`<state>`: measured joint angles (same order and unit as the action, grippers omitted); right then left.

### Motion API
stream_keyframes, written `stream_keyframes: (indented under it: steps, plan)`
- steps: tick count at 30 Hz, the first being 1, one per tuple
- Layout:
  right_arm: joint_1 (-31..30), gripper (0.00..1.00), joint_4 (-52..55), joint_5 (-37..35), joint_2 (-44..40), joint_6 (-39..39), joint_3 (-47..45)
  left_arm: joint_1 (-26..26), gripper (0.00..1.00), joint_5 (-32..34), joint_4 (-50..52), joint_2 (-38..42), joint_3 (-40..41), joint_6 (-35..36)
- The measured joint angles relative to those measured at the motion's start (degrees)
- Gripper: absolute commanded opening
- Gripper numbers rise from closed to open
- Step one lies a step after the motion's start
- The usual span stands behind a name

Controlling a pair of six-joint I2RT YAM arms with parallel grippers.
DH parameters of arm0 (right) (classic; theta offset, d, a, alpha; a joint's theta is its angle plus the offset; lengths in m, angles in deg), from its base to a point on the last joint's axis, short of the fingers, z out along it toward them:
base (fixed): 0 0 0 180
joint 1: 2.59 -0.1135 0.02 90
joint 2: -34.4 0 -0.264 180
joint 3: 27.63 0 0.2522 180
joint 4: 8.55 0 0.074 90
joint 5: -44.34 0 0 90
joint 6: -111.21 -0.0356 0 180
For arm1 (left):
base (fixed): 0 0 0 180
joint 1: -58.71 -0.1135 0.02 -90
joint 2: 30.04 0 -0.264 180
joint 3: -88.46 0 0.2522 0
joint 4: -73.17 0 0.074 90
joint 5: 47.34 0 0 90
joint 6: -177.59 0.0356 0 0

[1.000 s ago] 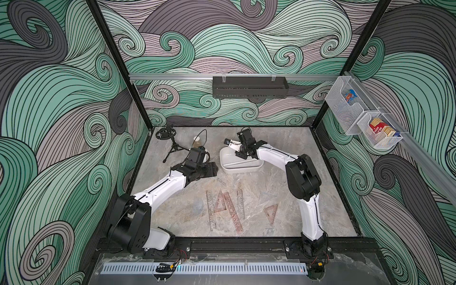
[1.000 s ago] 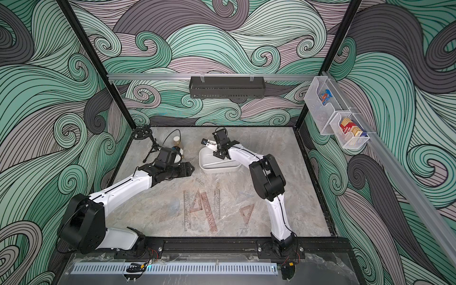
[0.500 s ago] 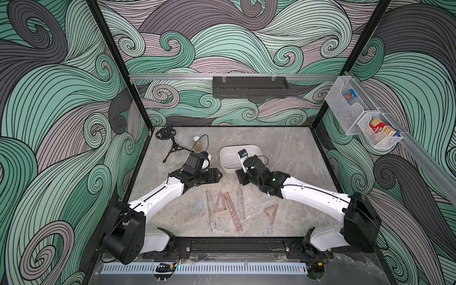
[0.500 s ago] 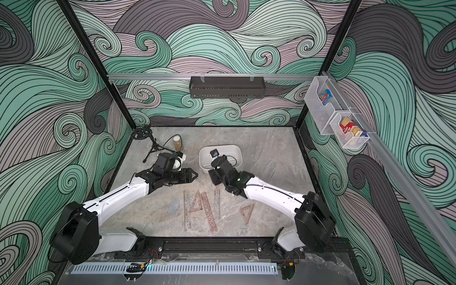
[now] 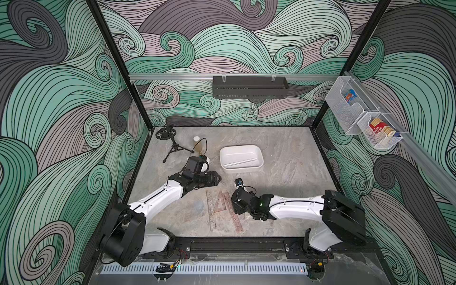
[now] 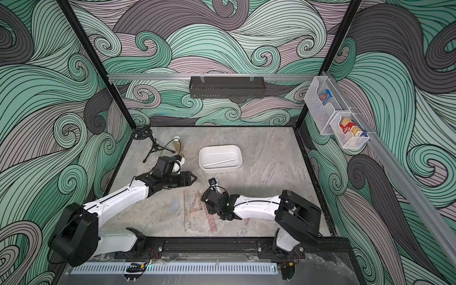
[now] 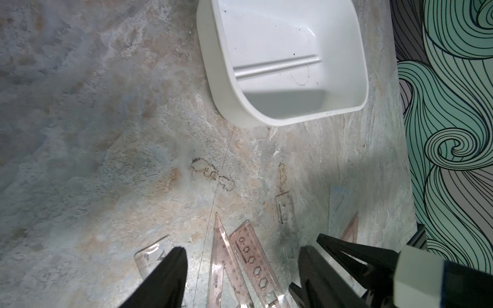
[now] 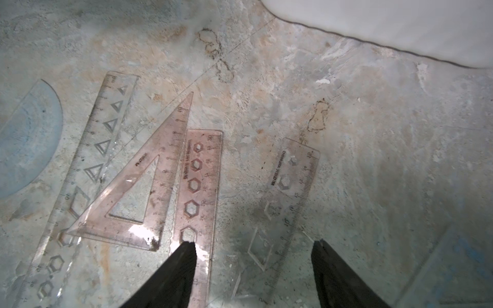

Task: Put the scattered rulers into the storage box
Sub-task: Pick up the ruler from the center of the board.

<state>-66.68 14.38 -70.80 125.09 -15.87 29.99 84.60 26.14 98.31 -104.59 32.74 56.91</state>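
Currently both tools stand with jaws apart and nothing clamped in either. The right gripper [image 8: 254, 246] hangs nose-down, low over the rulers [image 5: 223, 212], which lie flat near the middle of the bench's [image 5: 283, 153] front edge. In the right wrist view one of its fingertips [image 8: 188, 249] sits over the pink straight ruler [image 8: 200, 181] with hexagon cut-outs; whether it touches or clears it, cannot tell. A short clear ruler [image 8: 292, 186] lies on the bench in the gap between the two fingers, apart from both as far as can be seen. The pink set square [image 8: 170, 165] lies edge to edge with the pink straight ruler, and one of its corners overlaps a long clear ruler [image 8: 102, 138] with triangle cut-outs. A bluish half-round protractor [image 8: 26, 138] lies just beyond that one. The left gripper [image 7: 242, 253] hovers above bare bench, between the rulers and the storage box [image 5: 240, 169], off the box's front left corner, its fingers wide and in contact with nothing. The box stands upright in the back half of the bench, about midway between the left and right edges, well apart from the rulers in both top views. A pale narrow strip [image 7: 277, 66] lies slantwise on its floor; ruler or moulding, cannot tell.
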Motion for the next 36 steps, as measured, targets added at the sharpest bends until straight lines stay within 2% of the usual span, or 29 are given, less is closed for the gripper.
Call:
stream_keyframes:
  steps: [7,14,16,24,28,32,34,36]
  plan:
    - [-0.6,0.65,-0.7,-0.4,2.5,-2.0,-1.5,0.0,0.7,0.0,-0.3,0.0,0.0,0.0]
    - [0.5,0.47,-1.0,-1.6,2.2,-2.1,-2.8,0.0,0.7,0.0,-0.7,-1.1,0.0,0.0]
    - [1.1,0.45,-1.2,-1.9,2.2,-1.9,-2.9,0.0,0.7,0.0,-0.7,-1.1,0.0,0.0]
    - [4.0,0.44,-3.7,-1.7,3.1,0.2,-2.9,0.0,0.7,-0.5,-1.9,-1.1,0.7,-1.0]
    - [5.6,0.52,-4.2,-0.6,2.9,2.1,-2.7,0.3,0.7,-2.6,-3.4,-1.2,1.6,-2.0]
    - [7.3,0.56,-5.9,3.3,-3.1,4.3,-3.7,2.6,0.66,-8.3,-8.6,-2.0,4.1,-3.7]
    - [8.3,0.53,-9.2,5.8,-8.4,5.1,-5.8,4.4,0.64,-10.1,-10.5,-2.6,5.2,-5.1]
    - [10.3,0.45,-13.7,9.2,-13.7,5.7,-9.0,6.2,0.59,-11.6,-12.4,-3.5,5.8,-6.6]
